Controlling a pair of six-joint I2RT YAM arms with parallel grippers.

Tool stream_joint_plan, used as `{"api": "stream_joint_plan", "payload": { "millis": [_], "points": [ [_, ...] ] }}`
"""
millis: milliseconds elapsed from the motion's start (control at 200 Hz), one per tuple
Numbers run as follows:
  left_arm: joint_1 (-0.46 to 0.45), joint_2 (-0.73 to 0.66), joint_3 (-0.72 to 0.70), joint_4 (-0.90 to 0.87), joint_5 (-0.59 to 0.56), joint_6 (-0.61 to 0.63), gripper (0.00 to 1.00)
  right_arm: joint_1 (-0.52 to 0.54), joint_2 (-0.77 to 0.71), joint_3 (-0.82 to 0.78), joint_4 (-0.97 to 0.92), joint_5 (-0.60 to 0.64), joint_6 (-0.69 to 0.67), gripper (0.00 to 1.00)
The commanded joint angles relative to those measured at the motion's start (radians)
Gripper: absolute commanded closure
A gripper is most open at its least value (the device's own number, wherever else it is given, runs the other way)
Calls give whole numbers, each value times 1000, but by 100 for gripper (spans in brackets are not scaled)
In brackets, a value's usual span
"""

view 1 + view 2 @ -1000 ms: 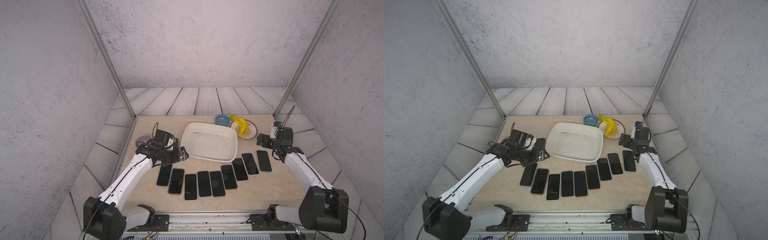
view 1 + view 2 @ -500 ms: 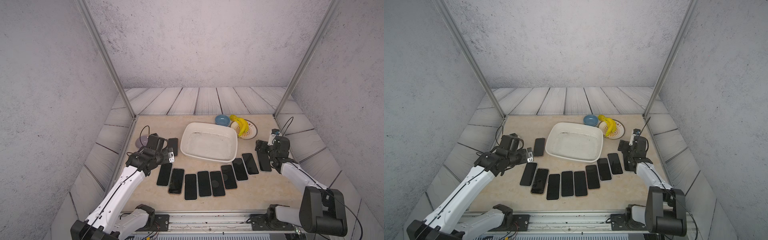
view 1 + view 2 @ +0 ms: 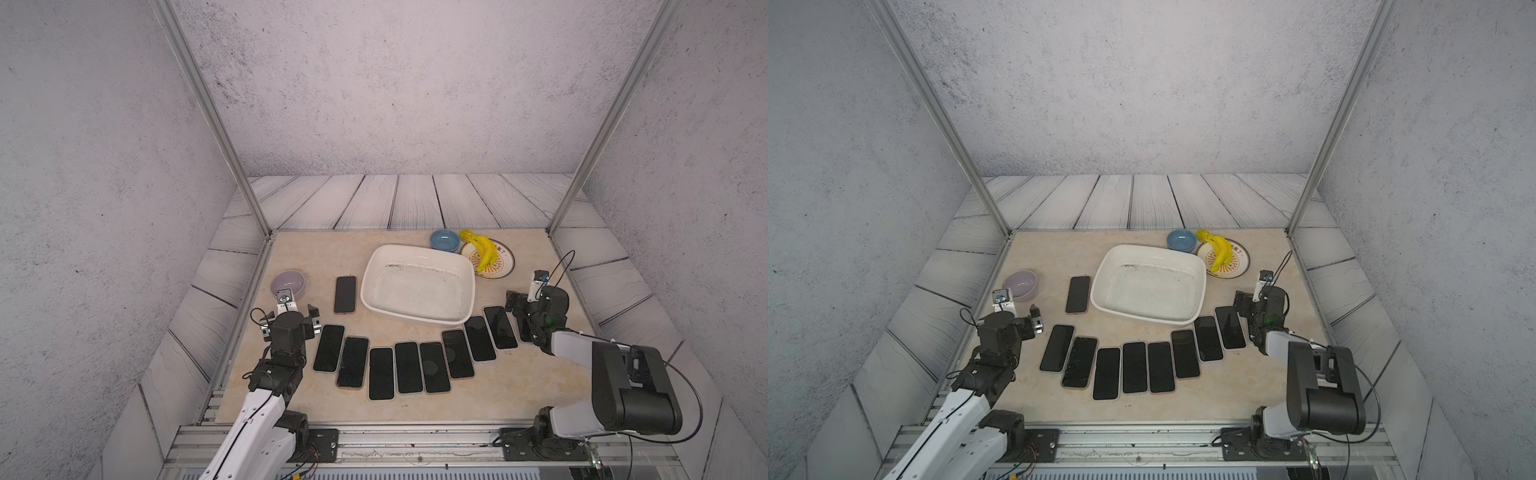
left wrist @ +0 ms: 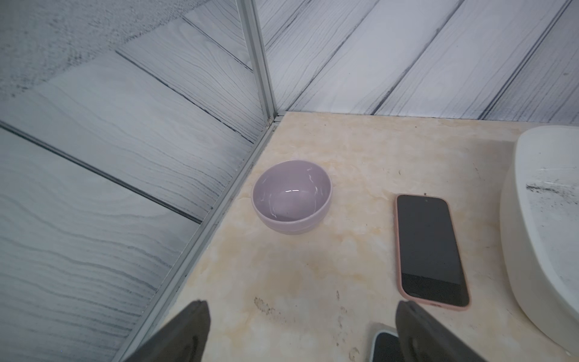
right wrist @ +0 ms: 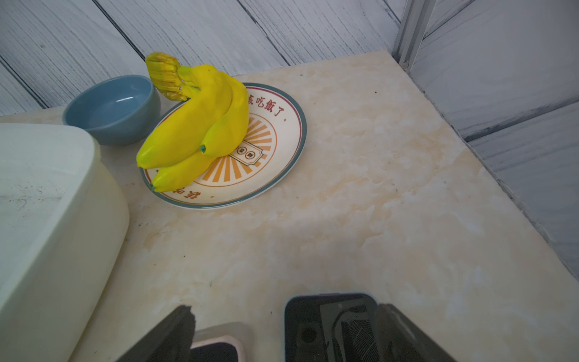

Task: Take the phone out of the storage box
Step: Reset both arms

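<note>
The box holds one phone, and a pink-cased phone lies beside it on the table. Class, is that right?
No. The box holds no phone: both top views show only its scuffed floor. The pink-cased phone does lie beside it on the table.
</note>
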Motion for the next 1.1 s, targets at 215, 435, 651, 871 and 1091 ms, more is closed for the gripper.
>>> {"api": "stream_joint_plan", "payload": {
  "millis": [215,435,651,871,1091],
  "points": [
    [91,462,24,452,103,65,2,8,28,-38,156,-88,-61,5],
    [96,602,54,549,108,108,2,16,66,-62,225,-62,-61,6],
    [96,692,70,641,180,114,1,29,68,-42,190,-30,-66,0],
    [115,797,44,780,269,131,1,40,71,-33,175,-9,-72,0],
    [151,794,75,711,296,97,1,49,72,-27,165,10,-72,0]
  ]
}}
